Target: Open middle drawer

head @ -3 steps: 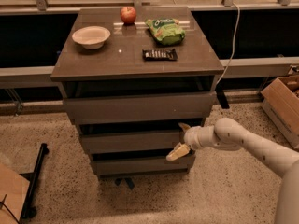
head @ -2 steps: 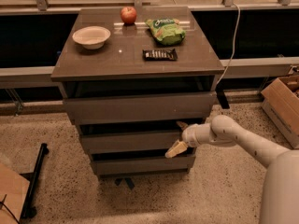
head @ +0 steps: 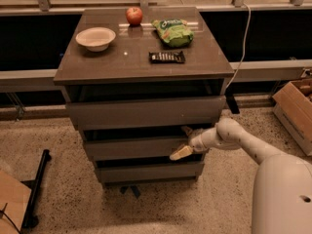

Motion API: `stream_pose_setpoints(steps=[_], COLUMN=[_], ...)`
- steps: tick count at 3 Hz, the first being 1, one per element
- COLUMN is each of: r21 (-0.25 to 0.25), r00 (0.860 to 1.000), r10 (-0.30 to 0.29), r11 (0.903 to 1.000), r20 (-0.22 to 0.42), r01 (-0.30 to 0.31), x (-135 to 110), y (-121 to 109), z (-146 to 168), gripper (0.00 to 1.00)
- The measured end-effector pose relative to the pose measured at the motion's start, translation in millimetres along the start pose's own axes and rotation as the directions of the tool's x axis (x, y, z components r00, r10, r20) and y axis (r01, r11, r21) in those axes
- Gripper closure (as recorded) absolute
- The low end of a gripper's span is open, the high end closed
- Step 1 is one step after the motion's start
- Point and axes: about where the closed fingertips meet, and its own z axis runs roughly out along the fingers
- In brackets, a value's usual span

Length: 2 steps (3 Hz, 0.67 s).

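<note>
- As far as I can tell from the one camera view, the gripper (head: pixel 185 141) is parked at the right end of the middle drawer (head: pixel 131 148) with its fingers spread apart.
- The upper finger (head: pixel 187 130) pokes into the dark gap above the panel, and the pale lower finger (head: pixel 181 153) lies across the panel's face.
- It's touching the drawer front, but I honestly can't tell whether it has a real grip on the top edge.
- The upper fingertip gets lost in the shadow under the top drawer (head: pixel 146 112).
- The arm (head: pixel 239 136) comes in from the right, and the robot's body (head: pixel 285 194) is cut off at the bottom right corner.
- The middle drawer sits between the top drawer and the bottom drawer (head: pixel 148 171). Its flat front faces the camera and its long axis runs left to right. How far out it stands, I can't judge.
- Up on the cabinet top (head: pixel 122 62) there's a bowl (head: pixel 96 37), an apple (head: pixel 134 15), a green bag (head: pixel 172 31) and a dark bar (head: pixel 166 57).
- There's a cardboard box (head: pixel 295 106) on the floor, clipped by the right edge.
</note>
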Motion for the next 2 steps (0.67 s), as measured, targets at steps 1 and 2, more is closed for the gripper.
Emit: stream_pose_setpoints(steps=[1, 2], r21=[0.0, 0.0], r00=[1.0, 1.0], r10=[0.0, 0.0], r11=[1.0, 1.0], r20=[0.0, 0.0], r01=[0.0, 0.0], x=[-5.8, -10.4], y=[0.3, 0.6], z=[-4.4, -7.9], gripper=[0.39, 0.68])
